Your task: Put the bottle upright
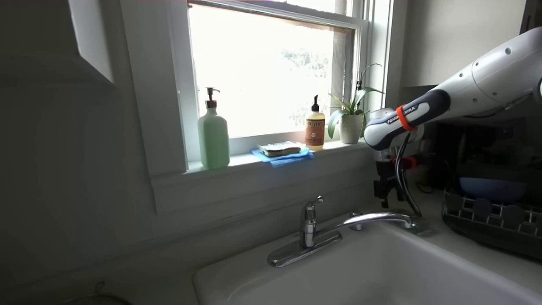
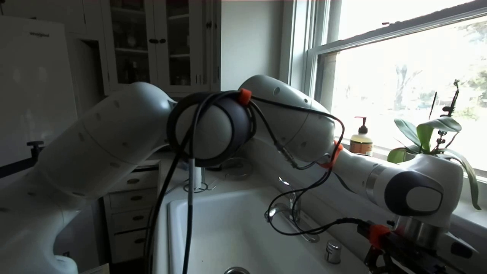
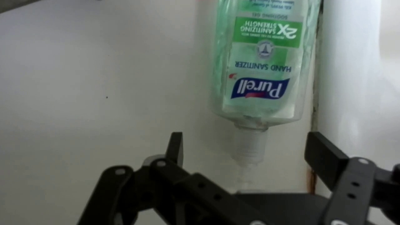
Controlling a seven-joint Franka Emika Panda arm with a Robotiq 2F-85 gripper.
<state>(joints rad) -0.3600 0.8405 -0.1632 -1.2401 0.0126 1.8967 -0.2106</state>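
Note:
A clear, green-tinted Purell hand sanitizer bottle lies on its side on the white counter in the wrist view, its clear cap pointing toward my gripper. In an exterior view the bottle lies beside the sink, partly behind the faucet spout tip. My gripper is open and empty, its fingers wide apart on either side of the cap in the picture, touching nothing. In an exterior view the gripper points down above the counter. In another exterior view, it is partly cut off at the lower right edge.
The chrome faucet and white sink are beside the bottle. A dish rack stands to the right. The sill holds a green pump bottle, sponge, soap bottle and potted plant.

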